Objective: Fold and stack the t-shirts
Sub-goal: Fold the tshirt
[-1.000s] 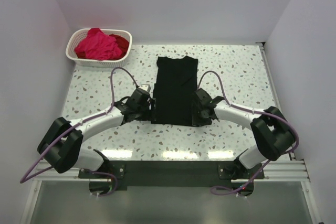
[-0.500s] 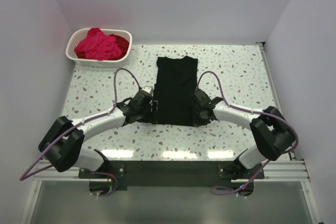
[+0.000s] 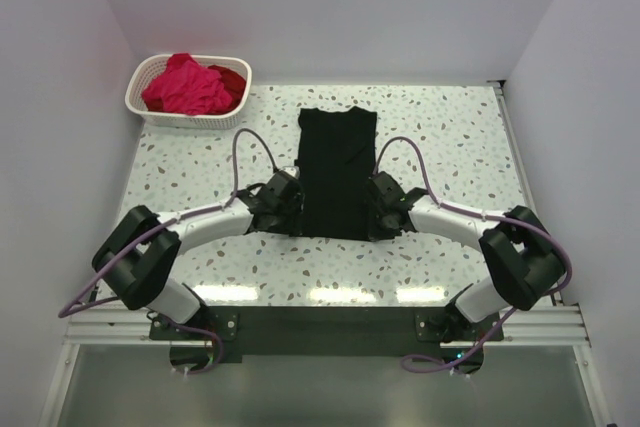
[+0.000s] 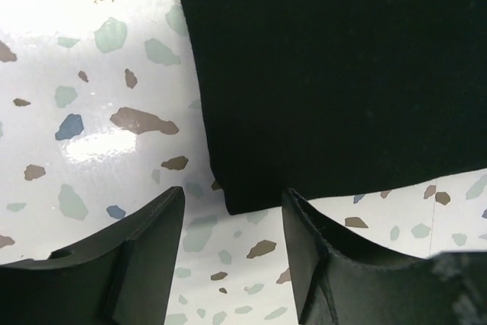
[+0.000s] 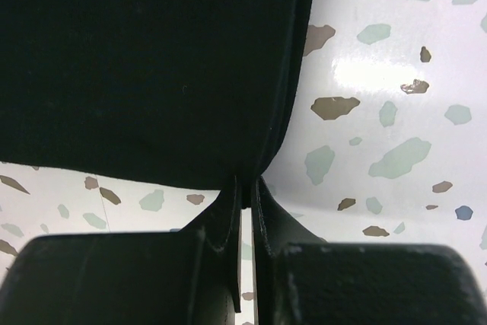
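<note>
The black t-shirt [image 3: 337, 172] lies flat on the speckled table [image 3: 450, 137], folded into a long narrow strip. My left gripper [image 3: 292, 215] is open at its near left corner; in the left wrist view the black t-shirt's corner [image 4: 327, 74] lies just ahead of the open gripper [image 4: 232, 211], not touched. My right gripper [image 3: 372, 219] is at the near right corner, and in the right wrist view it [image 5: 247, 182] is shut on the edge of the black t-shirt [image 5: 144, 66]. A magenta-pink t-shirt [image 3: 185, 85] and a deep red t-shirt [image 3: 230, 80] lie bunched in the basket.
The white lattice basket [image 3: 150, 112] stands at the table's far left corner. White walls close in the left, back and right sides. The arms' bases sit on the rail at the near edge.
The left arm has swung inward to the right, bringing its gripper up to the shirt's near left corner. The right gripper has stayed at the near right corner.
</note>
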`<state>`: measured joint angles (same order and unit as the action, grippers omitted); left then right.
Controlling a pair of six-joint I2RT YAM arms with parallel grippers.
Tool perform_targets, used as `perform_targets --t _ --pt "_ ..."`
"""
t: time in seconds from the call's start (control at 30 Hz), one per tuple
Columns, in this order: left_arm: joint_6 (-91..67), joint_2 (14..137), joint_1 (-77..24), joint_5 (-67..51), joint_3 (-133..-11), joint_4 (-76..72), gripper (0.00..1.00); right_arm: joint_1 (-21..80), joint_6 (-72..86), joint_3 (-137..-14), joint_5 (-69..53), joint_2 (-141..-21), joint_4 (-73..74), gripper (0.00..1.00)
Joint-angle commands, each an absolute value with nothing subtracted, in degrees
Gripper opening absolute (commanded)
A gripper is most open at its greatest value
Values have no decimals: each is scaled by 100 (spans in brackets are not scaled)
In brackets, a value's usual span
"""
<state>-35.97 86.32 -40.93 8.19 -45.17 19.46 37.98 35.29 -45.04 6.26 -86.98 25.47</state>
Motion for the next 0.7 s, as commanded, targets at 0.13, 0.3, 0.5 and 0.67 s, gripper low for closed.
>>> perform_targets --t 0.13,0.3,0.5,0.67 --pt "-3744 9043 -4219 993 -4808 2056 52 3850 3419 -4131 633 -9000 2637 0" --pt "-3849 9378 -4271 1055 -4764 2109 46 3850 3393 -4131 633 -8956 2637 0" --pt "-3885 9589 -4342 1081 -4711 2127 35 3867 3287 -4236 668 -8921 2768 0" --pt "-4069 9283 -4622 1064 -4588 2513 12 4199 3085 -4482 616 -8615 3523 0"
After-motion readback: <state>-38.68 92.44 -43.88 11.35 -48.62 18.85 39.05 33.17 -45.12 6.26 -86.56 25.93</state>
